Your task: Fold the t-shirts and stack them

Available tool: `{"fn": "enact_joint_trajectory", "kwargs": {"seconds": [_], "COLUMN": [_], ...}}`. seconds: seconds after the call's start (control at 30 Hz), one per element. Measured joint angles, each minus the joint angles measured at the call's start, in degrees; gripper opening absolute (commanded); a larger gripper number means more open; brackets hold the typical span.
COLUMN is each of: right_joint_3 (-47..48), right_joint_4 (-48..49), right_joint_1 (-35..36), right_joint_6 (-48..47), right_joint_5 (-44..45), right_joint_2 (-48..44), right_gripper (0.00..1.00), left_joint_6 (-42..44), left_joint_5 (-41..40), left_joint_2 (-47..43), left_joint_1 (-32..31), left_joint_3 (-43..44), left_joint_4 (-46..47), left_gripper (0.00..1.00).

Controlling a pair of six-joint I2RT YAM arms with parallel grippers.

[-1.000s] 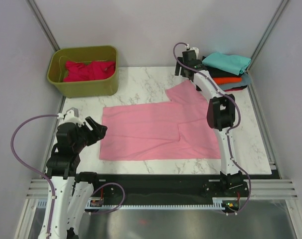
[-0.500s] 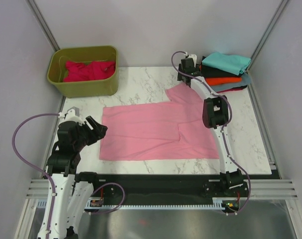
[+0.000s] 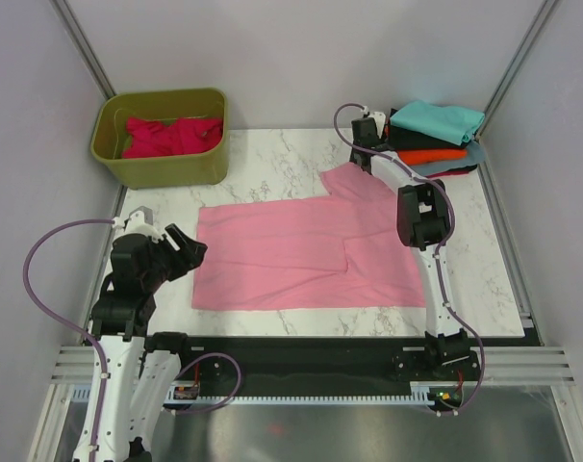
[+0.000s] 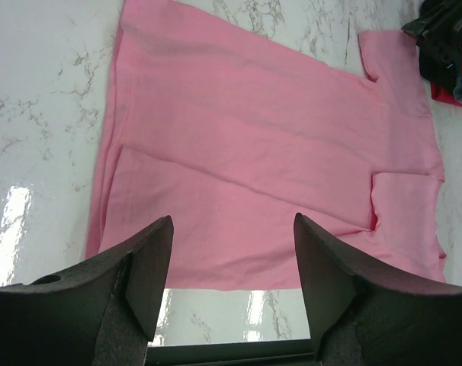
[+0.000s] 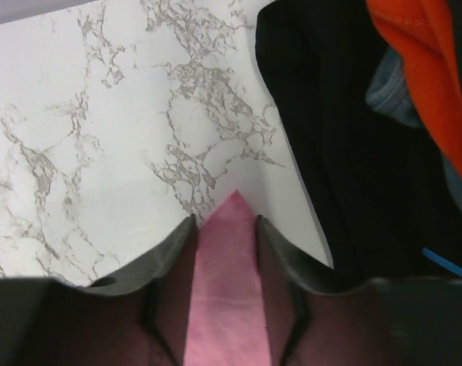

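Note:
The light pink t-shirt (image 3: 301, 252) lies spread flat on the marble table, partly folded, with one sleeve pointing to the back right. My right gripper (image 3: 363, 160) is down on that sleeve's corner, and in the right wrist view its jaws (image 5: 225, 223) pinch the pink cloth tip (image 5: 227, 290) from both sides. High over the shirt's left hem, my left gripper (image 3: 191, 248) is open and holds nothing; its fingers (image 4: 158, 252) frame the pink cloth (image 4: 254, 145). Folded teal (image 3: 438, 120), orange (image 3: 434, 154) and black (image 5: 345, 137) t-shirts are stacked at the back right. A crimson t-shirt (image 3: 171, 135) lies in the tub.
The olive-green tub (image 3: 171, 173) stands at the back left corner. The folded stack sits right beside my right gripper, with a grey-blue edge (image 3: 472, 154) showing. Grey walls close in both sides. Bare marble (image 3: 272, 154) runs between the tub and the sleeve.
The right gripper's jaws have closed in on the pink sleeve corner, and its wrist shifted slightly at the back of the table. The left arm and the shirt have not moved.

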Motion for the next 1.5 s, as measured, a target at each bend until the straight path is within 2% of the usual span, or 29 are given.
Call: {"fn": "enact_joint_trajectory", "kwargs": {"seconds": [0.03,0.1,0.17,0.27,0.43,0.53,0.77,1.0,1.13,1.3,1.5], "right_joint_3": [0.0,-0.02,-0.02,-0.02,-0.07,-2.34,-14.67,-28.41,-34.25,-40.33,-43.34], "right_joint_4": [0.02,0.15,0.35,0.46,0.37,0.17,0.44,4.87,6.86,7.8,9.16], "right_joint_1": [-0.02,0.0,0.04,0.04,-0.11,-0.15,0.37,0.63,0.63,0.63,0.63], "right_joint_6": [0.11,0.24,0.28,-0.04,-0.68,-1.29,-1.64,-0.33,0.46,1.75,2.78], "right_joint_5": [0.0,-0.11,-0.52,-1.18,-3.23,-5.88,-12.92,-18.03,-19.76,-22.1,-24.13], "right_joint_2": [0.0,0.0,0.0,0.0,-0.28,-2.05,-12.94,-26.45,-30.56,-34.16,-36.89], "right_gripper": [0.31,0.22,0.08,0.0,0.0,0.0,0.0,0.0,0.0,0.0,0.0], "left_joint_6": [0.0,0.02,0.0,0.0,0.2,0.52,0.48,-0.11,-0.17,-0.15,-0.09], "left_joint_5": [0.0,0.02,0.0,0.02,0.07,-0.31,-2.51,-9.29,-10.1,-9.97,-9.57], "left_joint_2": [0.0,-0.04,-0.04,-0.04,1.57,6.6,30.1,56.7,67.45,72.39,74.93], "left_joint_1": [0.0,0.04,0.37,1.01,4.46,5.29,5.27,4.98,4.76,3.85,3.34], "left_joint_3": [0.0,0.0,0.0,0.0,-0.11,0.07,7.65,19.43,21.7,21.7,23.56], "left_joint_4": [0.0,0.0,-0.02,0.0,0.63,2.69,9.27,18.45,22.36,24.44,27.61], "left_gripper": [0.72,0.72,0.72,0.72,0.72,0.72,0.69,0.61,0.6,0.61,0.6]}}
